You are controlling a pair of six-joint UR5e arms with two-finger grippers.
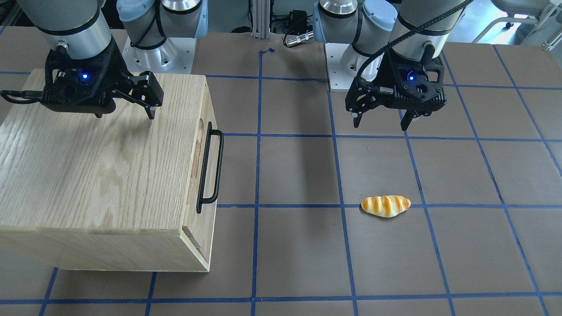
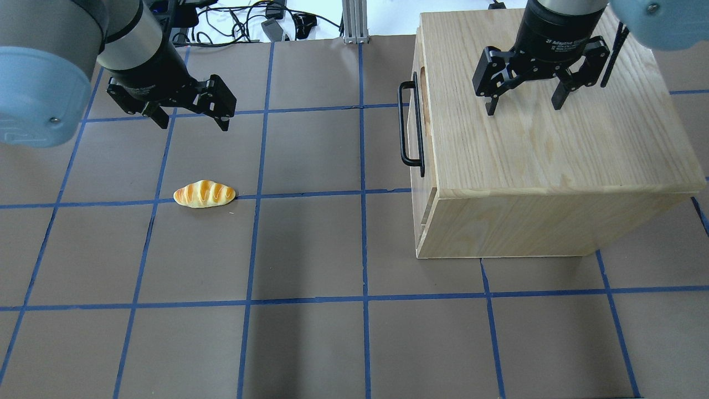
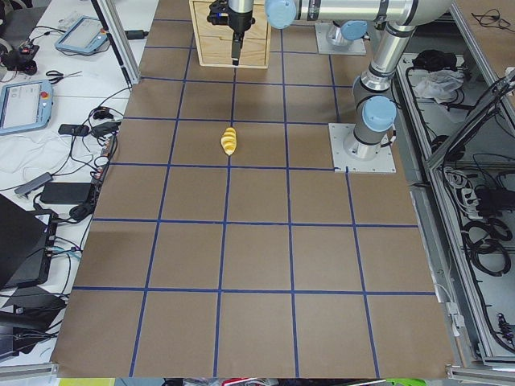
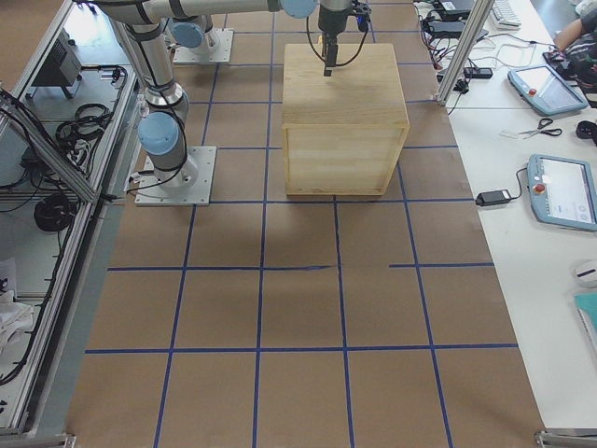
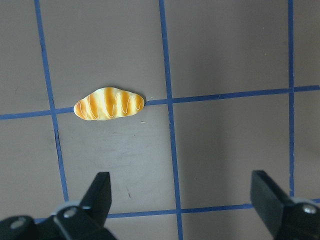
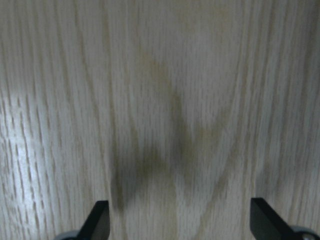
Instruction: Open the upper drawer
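The upper drawer (image 1: 207, 105) sits in the oak cabinet (image 1: 88, 166), its front flush with the shell. Its black bar handle (image 1: 210, 166) also shows in the overhead view (image 2: 411, 124), with the oblong slot beside it. My right gripper (image 2: 524, 108) hangs open and empty just above the cabinet top, back from the handle; the right wrist view (image 6: 180, 220) shows only wood grain (image 6: 165, 100) between its fingers. My left gripper (image 2: 195, 124) hangs open and empty over the table, away from the cabinet.
A striped toy bread roll (image 2: 204, 194) lies on the brown table, in front of the left gripper (image 5: 185, 200) and visible in the left wrist view (image 5: 109, 104). Blue tape lines grid the table. The arm bases stand at the table's back edge.
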